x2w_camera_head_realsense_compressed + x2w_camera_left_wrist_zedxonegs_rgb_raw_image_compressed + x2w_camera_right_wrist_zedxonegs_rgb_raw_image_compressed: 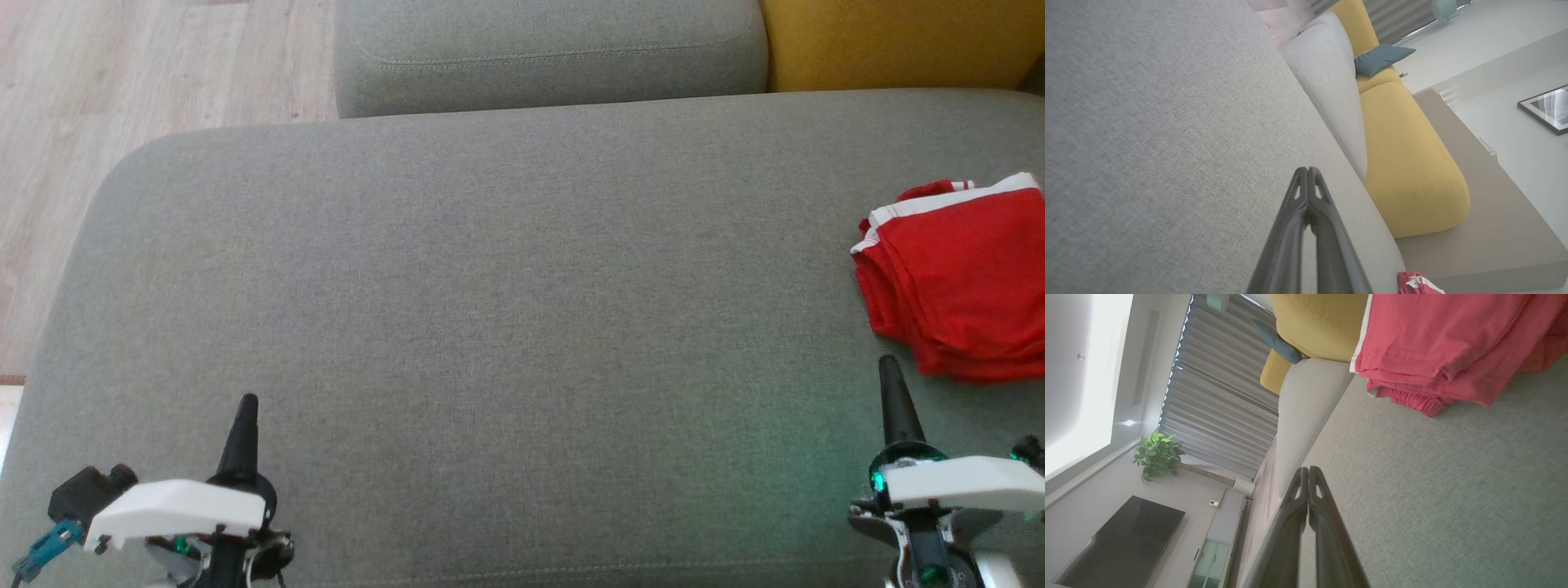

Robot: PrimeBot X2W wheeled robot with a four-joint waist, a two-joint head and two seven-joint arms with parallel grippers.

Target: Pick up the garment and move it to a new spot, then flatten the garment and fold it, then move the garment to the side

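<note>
Garment (pixel 959 278) just beyond the right fingers (pixel 896 400), apart.

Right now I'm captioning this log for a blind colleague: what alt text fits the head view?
A folded red garment with white trim lies at the view's right edge on a grey sofa cushion. The left gripper and right gripper sit shut at the bottom corners, holding nothing, the right one just short of the garment.
</note>
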